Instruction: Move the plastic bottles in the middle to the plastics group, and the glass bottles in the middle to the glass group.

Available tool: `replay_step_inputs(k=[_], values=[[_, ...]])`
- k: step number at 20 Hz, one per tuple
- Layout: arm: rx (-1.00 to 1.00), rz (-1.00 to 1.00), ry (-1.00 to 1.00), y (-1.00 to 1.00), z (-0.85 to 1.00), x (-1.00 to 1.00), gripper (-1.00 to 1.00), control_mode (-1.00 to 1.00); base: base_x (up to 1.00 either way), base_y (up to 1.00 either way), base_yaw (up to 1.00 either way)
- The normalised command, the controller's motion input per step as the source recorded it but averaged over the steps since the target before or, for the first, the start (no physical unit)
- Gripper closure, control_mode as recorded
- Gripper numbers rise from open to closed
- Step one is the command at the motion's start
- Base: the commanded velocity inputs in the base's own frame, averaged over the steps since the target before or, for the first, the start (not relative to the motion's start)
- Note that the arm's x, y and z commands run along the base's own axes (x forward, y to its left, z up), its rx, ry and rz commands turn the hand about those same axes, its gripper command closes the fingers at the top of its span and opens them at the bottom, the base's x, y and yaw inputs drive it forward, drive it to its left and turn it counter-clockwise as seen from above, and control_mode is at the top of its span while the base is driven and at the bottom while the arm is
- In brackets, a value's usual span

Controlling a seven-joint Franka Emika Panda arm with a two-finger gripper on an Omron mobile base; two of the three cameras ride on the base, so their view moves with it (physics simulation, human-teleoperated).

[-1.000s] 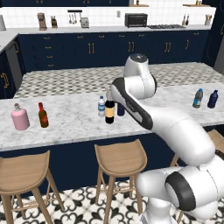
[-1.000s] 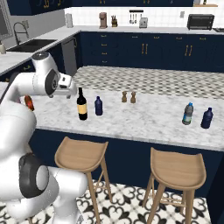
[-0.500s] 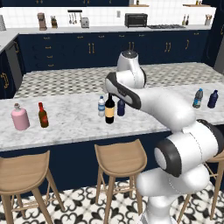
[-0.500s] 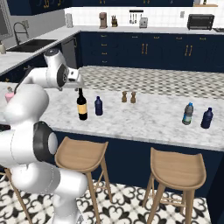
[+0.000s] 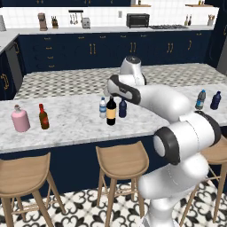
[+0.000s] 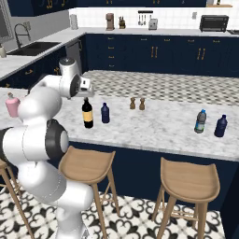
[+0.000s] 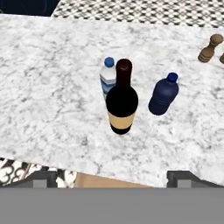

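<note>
Marble counter: carries all three bottle clusters; none relocated yet.
Middle cluster: wine bottle stands upright at front, clear plastic bottle just behind it, navy bottle beside.
Change: arm has swung from beside the cluster to above it over the last second; bottles unmoved.
Gripper: fingers spread wide, holding nothing, aimed down at the wine bottle.
Destinations: pink jug and brown bottle far left; plastics pair far right.
Assessment: approach phase; first grasp pending.
</note>
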Motion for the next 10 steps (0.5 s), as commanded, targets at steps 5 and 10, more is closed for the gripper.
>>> replay_step_inputs(k=[5, 10], values=[[-0.01, 0.02, -0.06, 0.00, -0.09, 0.46, -1.00, -1.00, 0.00, 0.00, 0.00], [-0.03, 0.00, 0.00, 0.00, -0.06, 0.05, -1.00, -1.00, 0.00, 0.00, 0.00]])
